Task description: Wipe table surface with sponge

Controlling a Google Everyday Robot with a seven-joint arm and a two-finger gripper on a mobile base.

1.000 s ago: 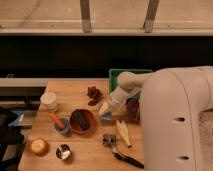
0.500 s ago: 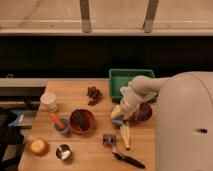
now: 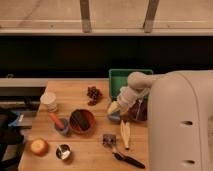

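The arm reaches from the right over a wooden table point(image 3: 95, 155). My gripper point(image 3: 116, 111) is low at the table's middle right, just left of a dark red bowl point(image 3: 139, 113). A pale yellow piece point(image 3: 114, 106) that looks like the sponge sits at the gripper's tip, beside a small blue-grey piece that moves with the gripper. The gripper holds the sponge.
A green bin point(image 3: 125, 76) stands at the back. Also on the table: grapes point(image 3: 93, 95), a white cup point(image 3: 49, 100), a red bowl point(image 3: 82, 121), a grey cup with an orange stick point(image 3: 60, 125), an apple point(image 3: 39, 146), a metal cup point(image 3: 63, 151), a pale husk point(image 3: 125, 134), and a black-handled utensil point(image 3: 127, 159).
The arm's tip has moved slightly right at about the same height, near the dark red bowl. The pale husk has turned and shifted slightly.
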